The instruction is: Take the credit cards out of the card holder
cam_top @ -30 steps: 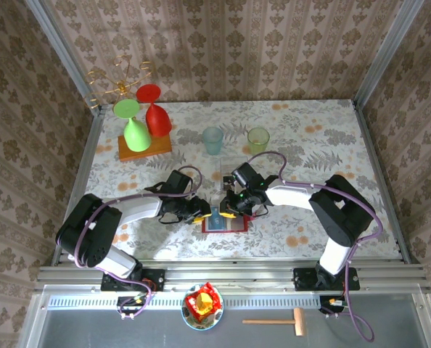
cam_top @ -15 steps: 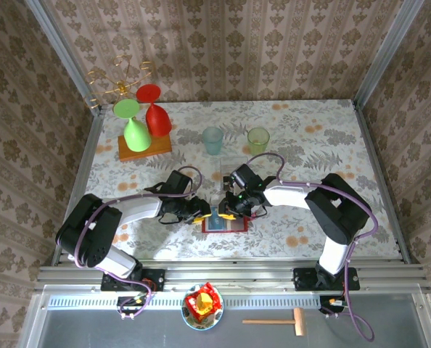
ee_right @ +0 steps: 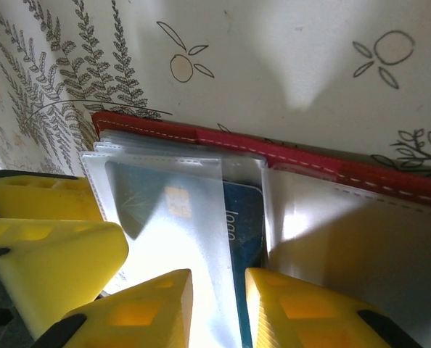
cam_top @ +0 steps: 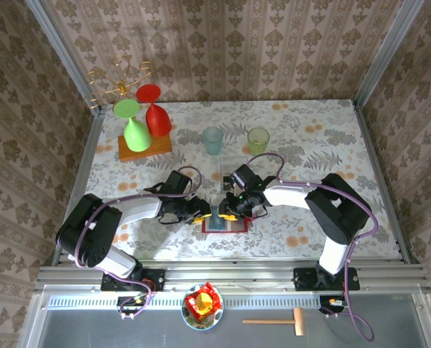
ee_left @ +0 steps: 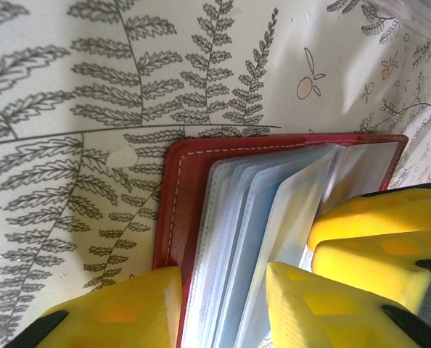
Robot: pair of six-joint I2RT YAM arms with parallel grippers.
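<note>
Here, the card holder [ee_left: 173,210] lies open on a glossy tablecloth [ee_left: 92,109] printed with grey ferns, near the front middle of the table, between my two arms. It is a flat red rectangle with pale stitching along its border, and inside it is a fan of frosted, greyish clear plastic sleeves [ee_left: 237,217]. My left pincer [ee_left: 221,279], with blocky yellow plastic fingers, is part open over the holder's left side, one finger outside the red cover and the other against the sleeves. My right pincer [ee_right: 217,283] straddles the edge of one sleeve with a narrow gap; I cannot tell whether it pinches. A blue card [ee_right: 243,217] sits in the pocket between those fingers, and its gold chip shows hazily through the sleeve.
</note>
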